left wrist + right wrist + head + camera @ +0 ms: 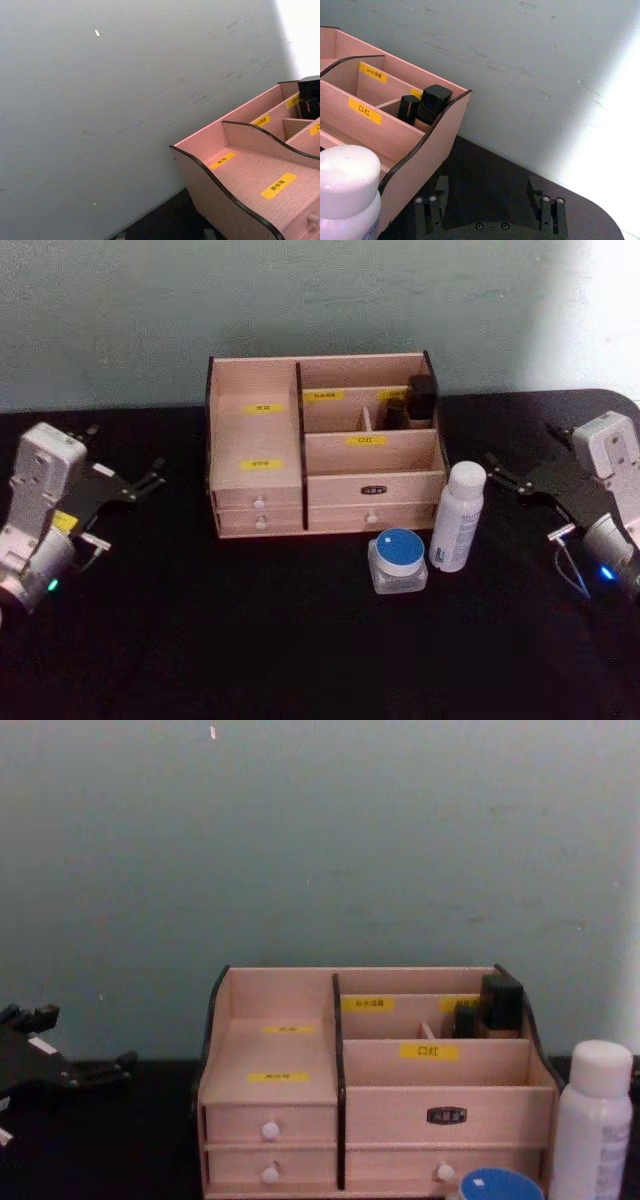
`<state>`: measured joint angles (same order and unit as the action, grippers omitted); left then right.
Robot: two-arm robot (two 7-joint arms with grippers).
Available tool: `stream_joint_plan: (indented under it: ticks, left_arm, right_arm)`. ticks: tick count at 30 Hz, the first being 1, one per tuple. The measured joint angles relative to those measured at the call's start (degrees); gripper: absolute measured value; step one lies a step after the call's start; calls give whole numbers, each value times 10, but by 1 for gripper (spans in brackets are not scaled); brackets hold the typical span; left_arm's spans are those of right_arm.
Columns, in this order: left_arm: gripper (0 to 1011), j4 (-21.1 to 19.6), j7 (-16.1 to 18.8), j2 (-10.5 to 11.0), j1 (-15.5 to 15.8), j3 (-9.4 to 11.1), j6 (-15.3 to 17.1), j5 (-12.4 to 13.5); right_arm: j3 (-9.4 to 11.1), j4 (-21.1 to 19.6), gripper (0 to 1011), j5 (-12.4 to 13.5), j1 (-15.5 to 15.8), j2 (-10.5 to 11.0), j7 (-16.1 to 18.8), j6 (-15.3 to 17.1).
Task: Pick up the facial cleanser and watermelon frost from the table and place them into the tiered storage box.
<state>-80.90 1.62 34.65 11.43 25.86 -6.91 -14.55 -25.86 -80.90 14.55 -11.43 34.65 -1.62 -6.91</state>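
Facial cleanser (457,516), seemingly the white plastic bottle, and watermelon frost (398,562), the blue-lidded clear jar, stand close together right of centre. Left tool (157,472) and right tool (493,469) gape empty; grasping one may topple its neighbour.

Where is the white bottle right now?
Head view: the white bottle stands on the table by the front right corner of the box, behind and right of the blue-lidded jar.

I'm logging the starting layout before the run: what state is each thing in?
Storage box: upright.
Drawers: all shut.
White bottle: upright, capped, beside the box.
Blue-lidded jar: closed, in front of the box.
Left tool: open, holding nothing.
Right tool: open, holding nothing.
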Motion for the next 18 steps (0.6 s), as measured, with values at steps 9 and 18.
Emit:
stream_joint_plan:
  ticks: [9,18]
  left_arm:
    - [1001,0,0,0,0,0,0,0]
    - [1001,0,0,0,0,0,0,0]
  right_arm:
    - [0,0,1002,0,0,0,0,0]
    - [18,-24,1002,1,25,2,9,4]
